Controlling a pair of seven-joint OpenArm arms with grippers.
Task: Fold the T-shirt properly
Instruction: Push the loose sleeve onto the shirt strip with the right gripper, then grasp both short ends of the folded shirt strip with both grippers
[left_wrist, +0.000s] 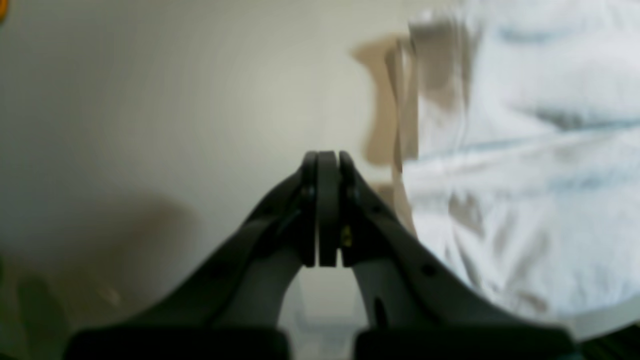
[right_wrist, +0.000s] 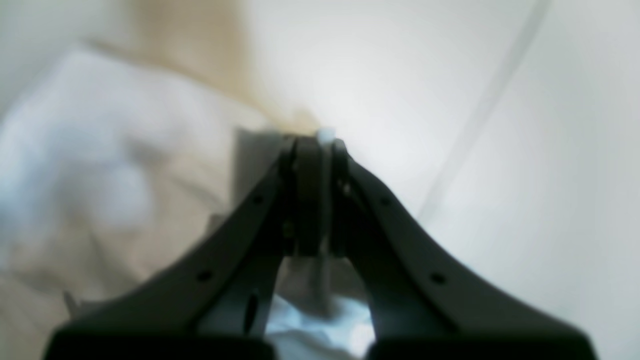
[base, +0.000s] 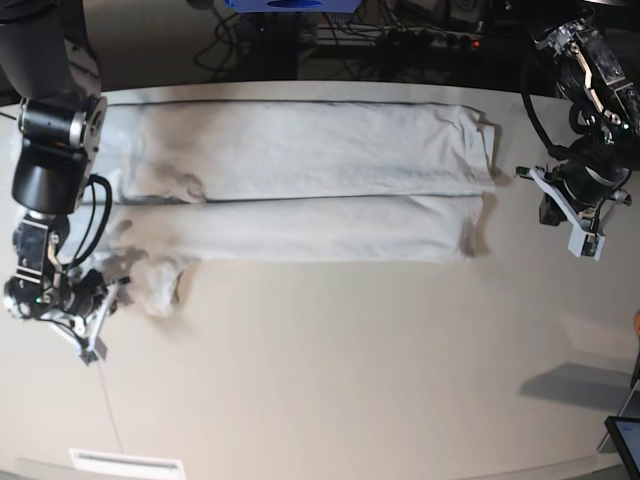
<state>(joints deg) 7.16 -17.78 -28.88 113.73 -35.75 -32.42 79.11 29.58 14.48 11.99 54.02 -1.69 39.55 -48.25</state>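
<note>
We see the T-shirt (base: 300, 185) lying in a long band across the far tabletop (base: 350, 380), our right gripper (right_wrist: 314, 142) apparently pinching its sleeve edge for folding, our left gripper (left_wrist: 327, 160) closed empty beside it.

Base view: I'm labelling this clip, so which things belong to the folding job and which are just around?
Job:
T-shirt
left end effector
right end effector

Just around:
tabletop
cables
blue item
white label
</note>
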